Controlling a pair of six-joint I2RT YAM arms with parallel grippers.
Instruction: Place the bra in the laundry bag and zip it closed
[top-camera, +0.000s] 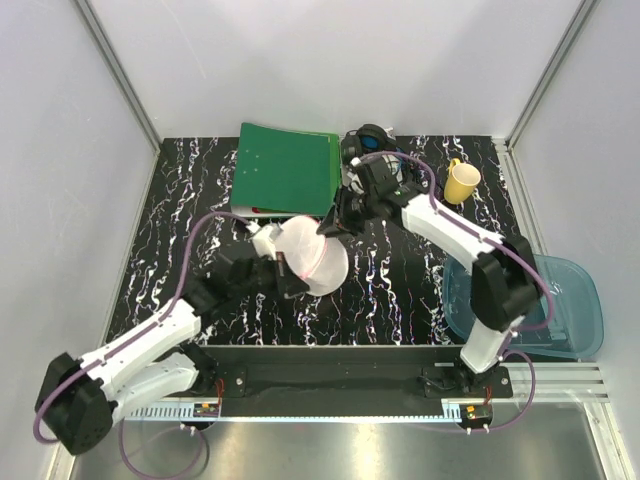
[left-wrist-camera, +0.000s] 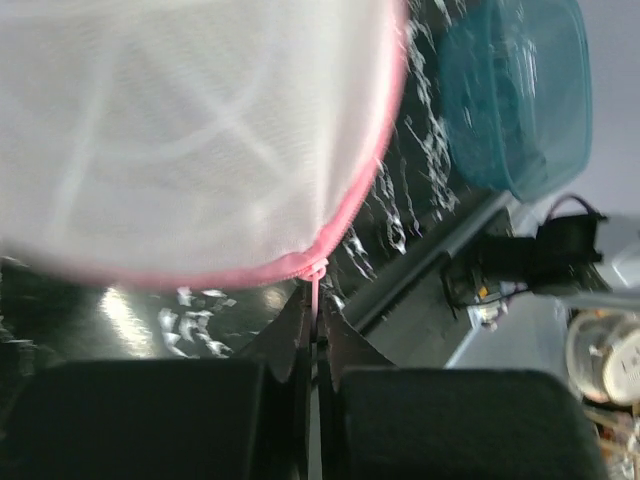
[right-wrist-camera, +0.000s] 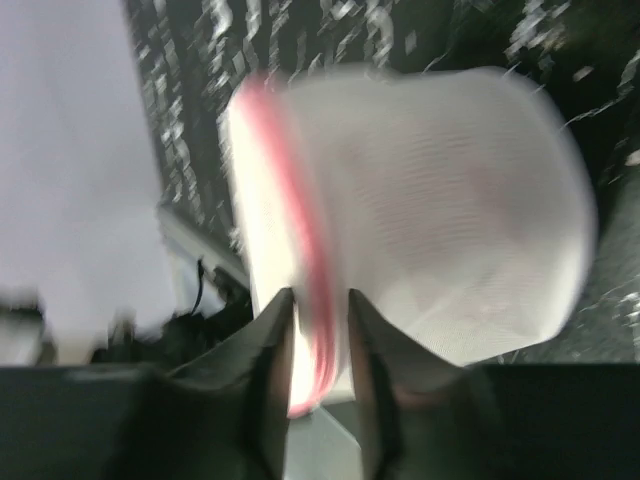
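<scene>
Two end effectors: both at the laundry bag (top-camera: 315, 258), one on each side.
Left end effector (left-wrist-camera: 314, 310): clenched on the thin pink zip pull (left-wrist-camera: 316, 275) hanging from the bag's pink trim (left-wrist-camera: 345, 215).
Right end effector (right-wrist-camera: 318, 310): fingers straddle the trim at the bag's far-right edge; the view is blurred, so pinching or loose cannot be told.
Bag place: lifted over the middle of the worktop (top-camera: 400, 300), well apart from its edges.
Bra: not seen anywhere outside the bag; likely inside, but the mesh hides it.
Handling: light, soft mesh that sags and folds. The ribbed faces probably give some shape. Mesh likely slips between hard fingers.
Where to hold: the stitched trim beside the zip for bracing, the pull tab for closing.
Risk: one-sided pull bunches the mesh and the slider jams.
</scene>
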